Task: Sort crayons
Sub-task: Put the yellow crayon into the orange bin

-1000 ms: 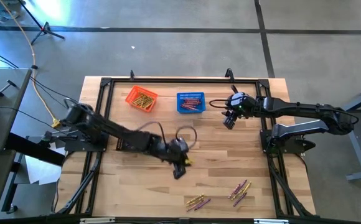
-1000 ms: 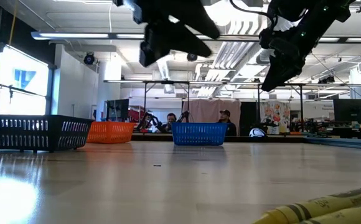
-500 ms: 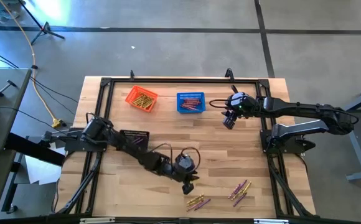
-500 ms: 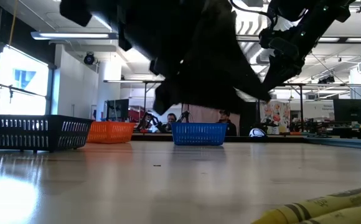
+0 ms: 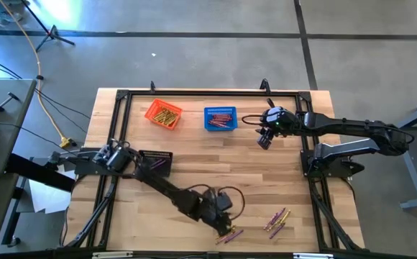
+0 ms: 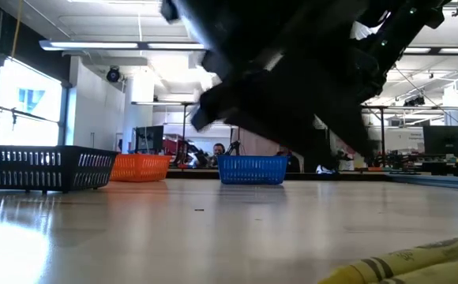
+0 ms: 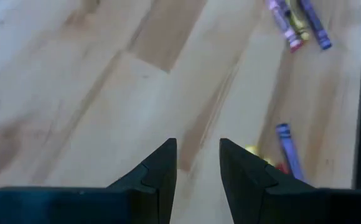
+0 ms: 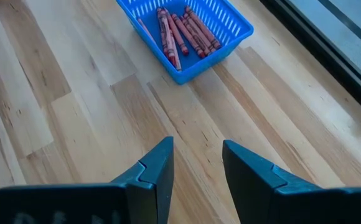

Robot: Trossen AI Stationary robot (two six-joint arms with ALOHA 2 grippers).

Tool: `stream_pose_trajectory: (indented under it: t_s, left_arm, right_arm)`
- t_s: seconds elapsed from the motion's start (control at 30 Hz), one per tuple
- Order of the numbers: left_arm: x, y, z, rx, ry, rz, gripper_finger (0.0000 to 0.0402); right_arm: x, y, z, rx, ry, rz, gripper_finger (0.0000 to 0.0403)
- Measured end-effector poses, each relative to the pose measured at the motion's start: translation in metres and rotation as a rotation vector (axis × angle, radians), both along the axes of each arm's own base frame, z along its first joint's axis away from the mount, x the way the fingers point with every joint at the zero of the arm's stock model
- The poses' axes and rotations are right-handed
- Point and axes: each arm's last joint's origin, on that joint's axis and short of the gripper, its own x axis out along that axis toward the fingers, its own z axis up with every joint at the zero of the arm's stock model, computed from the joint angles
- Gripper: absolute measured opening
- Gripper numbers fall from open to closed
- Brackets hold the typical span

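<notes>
1. Left gripper is stretched across the table toward its near edge, low over the wood. In its wrist view the fingers stand apart with bare wood showing in the gap; nothing is held.
2. Loose crayons: a small cluster lies just beside the left gripper, and a second cluster sits near it, further toward the right arm's side. The left wrist view shows purple and yellow sticks ahead and another purple one with a yellow and a red beside it, close to the fingertips.
3. Right gripper hovers beside the blue basket at the far side of the table. Its fingers are parted and empty, with wood visible between them.
4. Blue basket holds red crayons.
5. Orange basket sits beside the blue one and holds yellow crayons.
6. Black basket is on the left arm's side of the table; some purple crayons show inside, partly covered by the arm.
7. Low view: the left arm fills most of the middle as a dark mass; a yellow crayon lies in the near corner.
8. Table is light wood planks with a black frame around it.
</notes>
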Motion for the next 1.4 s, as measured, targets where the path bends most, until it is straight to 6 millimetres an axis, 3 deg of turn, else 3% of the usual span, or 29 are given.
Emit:
stream_pose_trajectory:
  t_s: [0.3,0.67,1.4]
  left_arm:
    - [-0.006,-0.031,0.009,-0.107,0.003,0.003,0.0110]
    - [-0.011,-0.058,-0.007,-0.188,0.032,0.045,0.0178]
    - [-0.015,-0.057,-0.023,-0.112,0.104,0.021,0.0181]
  right_arm:
    - [0.001,0.000,0.001,-0.005,-0.016,0.000,0.0124]
    - [0.001,0.000,0.001,-0.005,-0.016,0.000,0.0124]
    - [0.001,0.000,0.001,-0.005,-0.017,0.000,0.0124]
